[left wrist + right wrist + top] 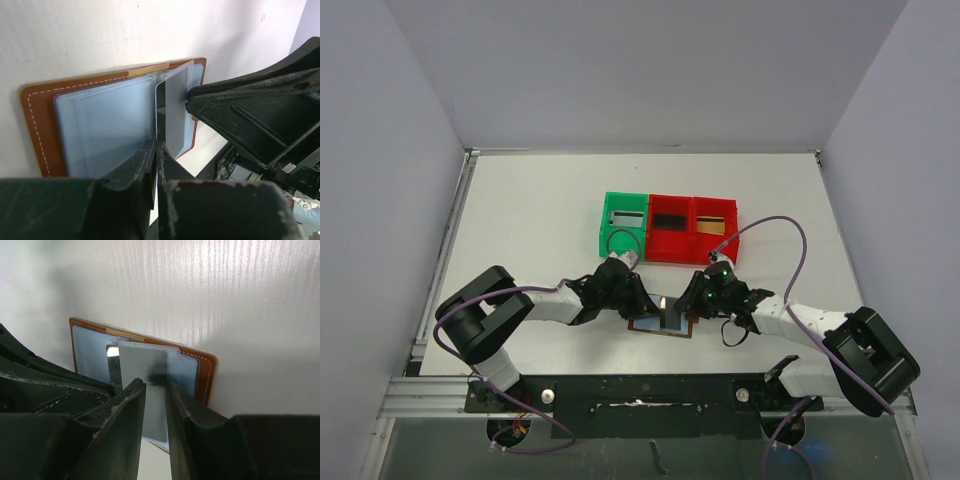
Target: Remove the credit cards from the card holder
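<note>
The card holder (652, 327) lies open between the two arms, brown leather (37, 125) with pale blue pockets (105, 125). My left gripper (157, 150) is shut on the lower end of a dark credit card (159, 107) that stands on edge, half out of a pocket. A second, grey credit card (142, 385) sits in a clear leaf of the holder. My right gripper (155, 385) is slightly open with nothing between its jaws. Its fingertips (191, 97) touch that leaf beside the standing card.
A green bin (623, 222) and a red double bin (692, 228) stand just behind the card holder. The table's front rail (640, 390) runs close in front of both arms. The two grippers are nearly touching over the holder.
</note>
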